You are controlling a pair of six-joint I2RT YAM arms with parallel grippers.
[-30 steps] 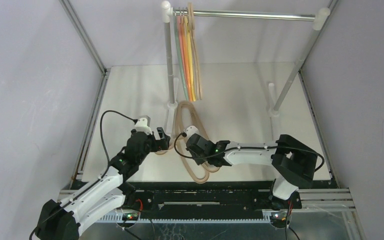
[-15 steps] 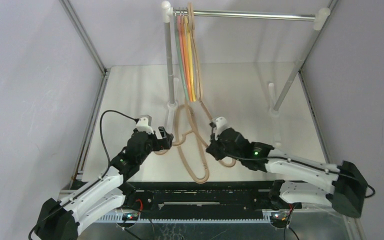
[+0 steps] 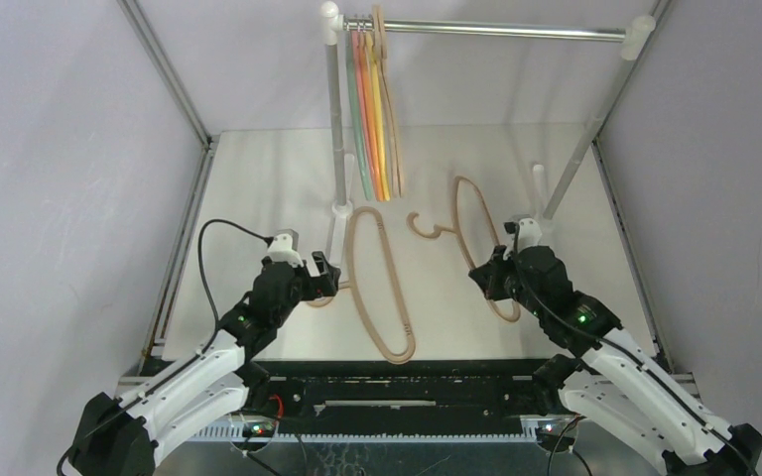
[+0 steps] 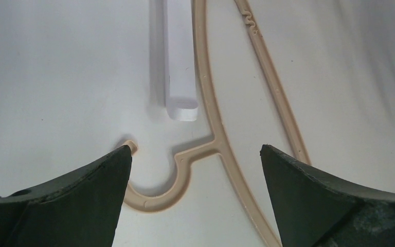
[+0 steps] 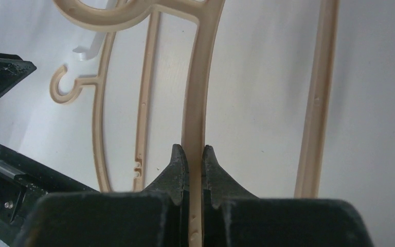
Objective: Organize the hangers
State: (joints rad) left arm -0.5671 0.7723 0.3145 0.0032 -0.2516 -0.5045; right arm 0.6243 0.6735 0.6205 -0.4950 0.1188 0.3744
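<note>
Beige hanger pinched by right gripper, right of centre. Left gripper wide above second hanger, flat on table. Keep pinch firm, turn hook toward rail.

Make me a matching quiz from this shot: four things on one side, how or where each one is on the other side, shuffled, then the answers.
Column one
1. left gripper
2. right gripper
3. beige hanger by the left arm
4. thin coloured hangers

Column two
A. hanging from the rail
B. open, over a hanger's hook
C. shut on the other beige hanger
D. lying flat on the table

Pairs: 1-B, 2-C, 3-D, 4-A
</note>
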